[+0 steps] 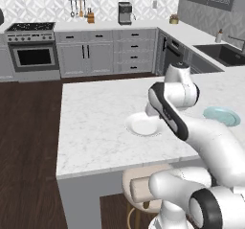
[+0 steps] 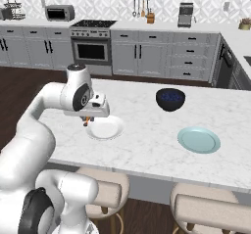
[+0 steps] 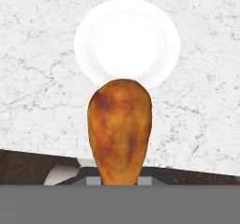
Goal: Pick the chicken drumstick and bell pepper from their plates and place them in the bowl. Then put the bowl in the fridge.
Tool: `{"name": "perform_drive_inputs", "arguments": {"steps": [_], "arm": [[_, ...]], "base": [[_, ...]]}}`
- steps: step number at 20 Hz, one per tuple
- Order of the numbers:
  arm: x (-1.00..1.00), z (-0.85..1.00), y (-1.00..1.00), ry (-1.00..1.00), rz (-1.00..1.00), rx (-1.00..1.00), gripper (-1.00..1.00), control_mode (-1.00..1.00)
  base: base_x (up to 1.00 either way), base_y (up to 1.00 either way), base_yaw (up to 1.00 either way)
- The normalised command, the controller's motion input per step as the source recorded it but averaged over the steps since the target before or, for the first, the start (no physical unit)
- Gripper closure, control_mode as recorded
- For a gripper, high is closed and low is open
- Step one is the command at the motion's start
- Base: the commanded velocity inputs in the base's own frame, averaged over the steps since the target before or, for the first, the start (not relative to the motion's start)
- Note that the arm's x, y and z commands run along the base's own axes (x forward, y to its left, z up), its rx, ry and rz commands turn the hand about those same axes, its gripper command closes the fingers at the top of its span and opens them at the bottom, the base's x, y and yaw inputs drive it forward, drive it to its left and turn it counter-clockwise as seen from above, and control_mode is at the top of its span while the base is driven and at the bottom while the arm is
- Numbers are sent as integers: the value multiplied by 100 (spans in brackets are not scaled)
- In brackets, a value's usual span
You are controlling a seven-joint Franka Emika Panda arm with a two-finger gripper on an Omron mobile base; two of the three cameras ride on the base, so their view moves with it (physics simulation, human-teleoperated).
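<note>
A: Orange-brown chicken drumstick (image 3: 120,130) is sitting pinched in the gripper (image 2: 87,121), jaws pressed together on its narrow end, fat end pointing away along the fingers.

B: Where's it hanging relative to the plate?

A: Lifted off, just above the near rim of the white plate (image 2: 105,129); in the hand view the plate (image 3: 127,42) is lying straight ahead past the drumstick's tip. Long axis is running along the gripper's own line.

B: Bowl?

A: I'm spotting it. Small dark blue-black bowl (image 2: 170,99) is sitting further along the surface (image 2: 142,145), toward the robot's right, and that's the target.

B: Bell pepper?

A: Teal plate (image 2: 198,140) is lying well to the right of the white one and looks bare from here; can't find the pepper.

B: Room to move?

A: Plenty, I'd judge. Marble is open between the two plates, nothing tall nearby. Gripper is hovering close to the near rim of the white plate, so a slip there would likely drop the drumstick on the plate or the marble.
</note>
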Motion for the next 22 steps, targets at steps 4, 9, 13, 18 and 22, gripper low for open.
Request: {"name": "perform_drive_inputs", "arguments": {"steps": [4, 9, 13, 18, 22], "arm": [[-100, 100, 0, 0, -16, 5, 100, -100], [-100, 59, 0, 0, -5, -1, 100, -100], [-93, -5, 0, -6, 0, -1, 100, -100], [0, 0, 2, 0, 1, 0, 100, -100], [0, 0, 0, 0, 0, 0, 100, -100]], "base": [[0, 0, 0], [0, 0, 0], [0, 0, 0], [0, 0, 0], [0, 0, 0]]}}
